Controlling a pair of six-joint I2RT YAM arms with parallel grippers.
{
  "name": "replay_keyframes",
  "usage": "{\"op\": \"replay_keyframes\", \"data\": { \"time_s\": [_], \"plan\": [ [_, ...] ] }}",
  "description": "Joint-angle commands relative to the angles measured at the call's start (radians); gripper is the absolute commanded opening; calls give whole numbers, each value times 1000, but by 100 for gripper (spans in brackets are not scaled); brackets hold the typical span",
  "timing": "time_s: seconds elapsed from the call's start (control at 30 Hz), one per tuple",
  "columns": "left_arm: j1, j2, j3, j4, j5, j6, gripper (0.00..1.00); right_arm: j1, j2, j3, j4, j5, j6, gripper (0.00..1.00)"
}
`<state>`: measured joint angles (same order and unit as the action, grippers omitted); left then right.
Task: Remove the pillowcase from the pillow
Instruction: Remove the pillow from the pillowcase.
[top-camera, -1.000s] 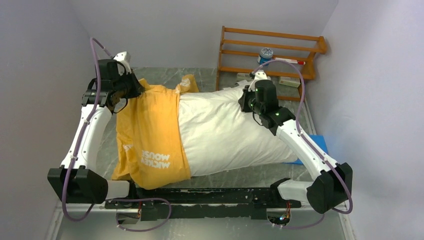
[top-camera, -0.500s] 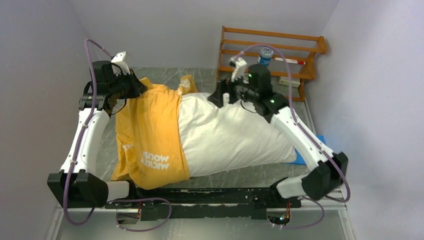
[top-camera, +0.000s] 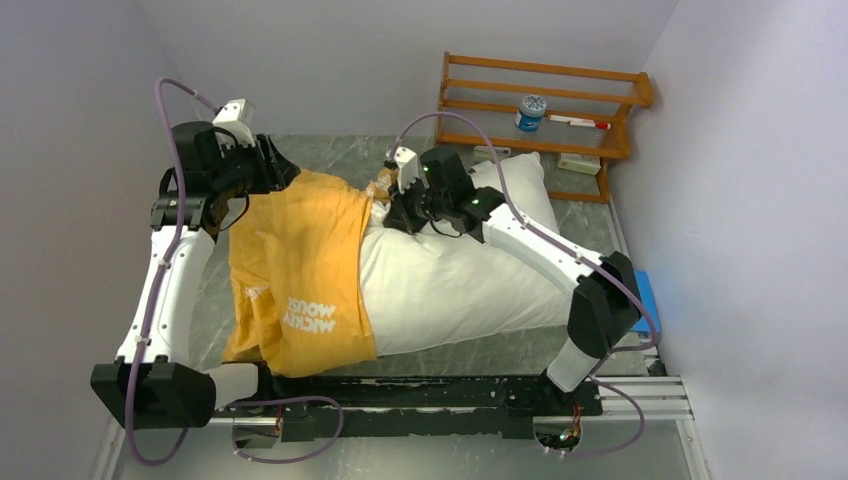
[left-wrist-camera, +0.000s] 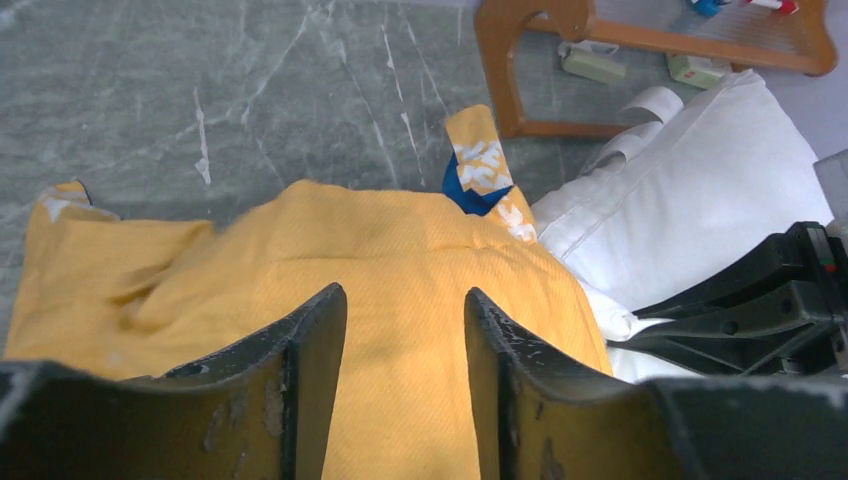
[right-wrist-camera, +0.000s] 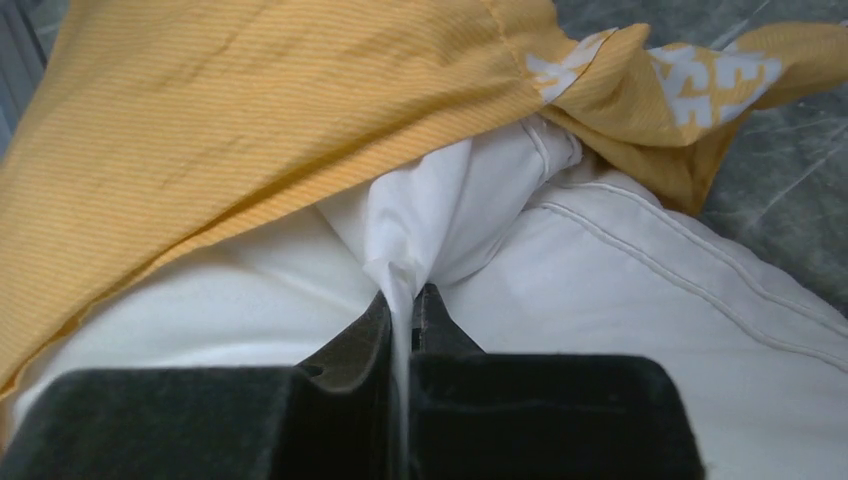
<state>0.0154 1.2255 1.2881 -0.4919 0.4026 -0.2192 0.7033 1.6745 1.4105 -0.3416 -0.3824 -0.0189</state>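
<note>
The yellow-orange pillowcase (top-camera: 300, 260) with white lettering covers the left end of the white pillow (top-camera: 460, 280), which lies across the table. At the pillowcase's far left corner my left gripper (top-camera: 285, 175) hovers. In the left wrist view its jaws (left-wrist-camera: 403, 295) stand apart over the yellow cloth (left-wrist-camera: 400, 240), gripping nothing. My right gripper (top-camera: 392, 218) sits at the pillowcase's open edge on the far side. In the right wrist view it (right-wrist-camera: 405, 295) is shut on a pinched fold of white pillow fabric (right-wrist-camera: 420, 210), just below the yellow hem (right-wrist-camera: 250, 120).
A wooden rack (top-camera: 540, 110) stands at the back right with a blue-lidded jar (top-camera: 531, 110) and small items on it. A flat blue pad (top-camera: 645, 290) lies by the right wall. Walls close in on both sides of the grey marble table (top-camera: 330, 150).
My right arm swung left across the pillow to the pillowcase's edge, opened, then shut on pillow fabric. My left gripper's jaws have parted off the pillowcase. The pillow's right end shifted toward the back.
</note>
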Motion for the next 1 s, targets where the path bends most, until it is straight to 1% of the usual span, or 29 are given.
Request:
{"op": "replay_keyframes", "data": {
  "time_s": [0.0,0.03,0.1,0.2,0.23,0.3,0.43,0.5,0.57,0.63,0.67,0.8,0.83,0.9,0.93,0.97],
  "plan": [
    [8,-41,3,38,-11,34,52,-9,-102,-73,4,62,31,0],
    [8,-38,2,26,-10,39,53,-8,-111,-83,9,70,46,0],
    [7,-20,5,-10,-35,55,60,-8,-122,-103,18,74,55,0],
    [7,7,-12,-18,-118,55,81,-8,-116,-110,-1,67,61,0],
    [8,19,-16,-16,-138,47,84,-7,-112,-110,-8,62,64,0],
    [11,45,-4,-31,-132,30,85,-7,-104,-114,-15,56,73,0],
    [16,86,-20,-3,-122,-4,89,-5,-113,-136,-3,47,86,0],
    [34,116,-24,8,-62,-21,86,-5,-121,-146,4,38,93,0],
    [41,131,-34,52,-5,-48,86,-6,-126,-153,9,35,95,0],
    [41,141,-43,93,-1,-76,85,-5,-128,-155,6,41,96,0],
    [41,154,-41,95,-2,-78,84,-5,-128,-155,5,44,98,0],
    [42,228,-17,49,45,-42,62,-6,-131,-155,6,49,103,0],
    [42,230,-24,56,51,-41,52,-6,-132,-155,5,52,104,0],
    [43,203,-59,101,39,-61,39,-5,-131,-155,4,57,107,0],
    [44,185,-82,137,18,-75,25,-6,-129,-154,1,60,108,0],
    [43,164,-105,174,-7,-93,19,-5,-128,-153,-2,62,108,0]
  ]
}}
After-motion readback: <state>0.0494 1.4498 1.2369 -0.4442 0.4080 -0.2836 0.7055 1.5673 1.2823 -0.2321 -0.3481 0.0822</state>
